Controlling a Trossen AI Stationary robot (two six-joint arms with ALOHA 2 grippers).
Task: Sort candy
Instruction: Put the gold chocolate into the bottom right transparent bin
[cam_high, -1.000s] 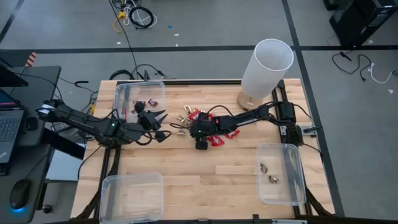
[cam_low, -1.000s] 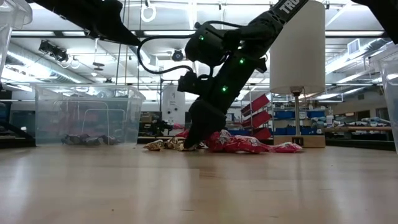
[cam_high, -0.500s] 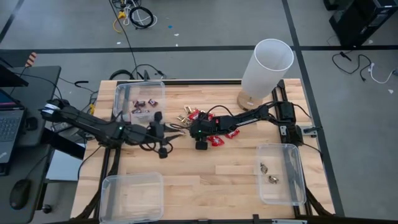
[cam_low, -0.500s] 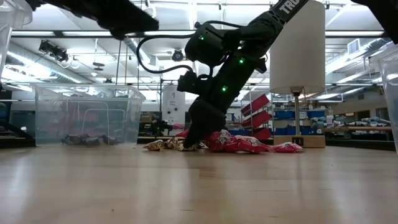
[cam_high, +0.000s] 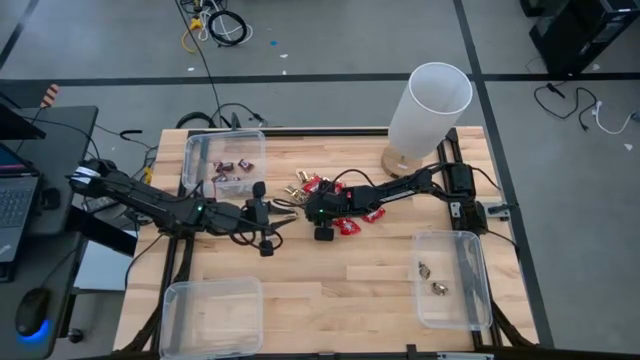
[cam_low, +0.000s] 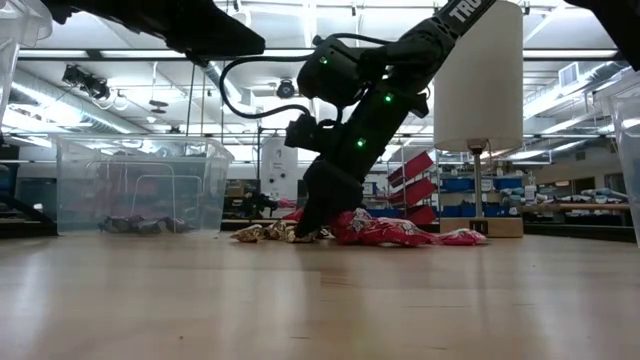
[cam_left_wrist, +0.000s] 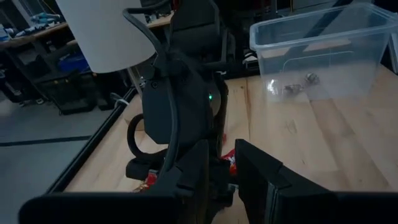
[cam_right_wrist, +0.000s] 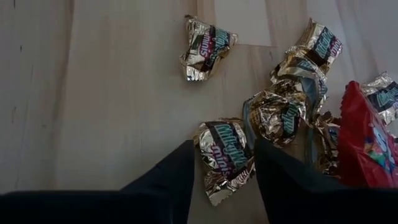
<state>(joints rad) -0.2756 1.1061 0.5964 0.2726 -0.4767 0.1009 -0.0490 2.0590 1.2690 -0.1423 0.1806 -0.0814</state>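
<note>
The left claw (cam_high: 262, 212) is held empty and half-parted above the worktop (cam_high: 330, 275), beside the candy (cam_high: 335, 205). At centre, the right claw (cam_right_wrist: 224, 171) is set narrowly parted around one gold-foil piece (cam_right_wrist: 225, 155); only that piece should be pinched, neighbours left clear.
</note>
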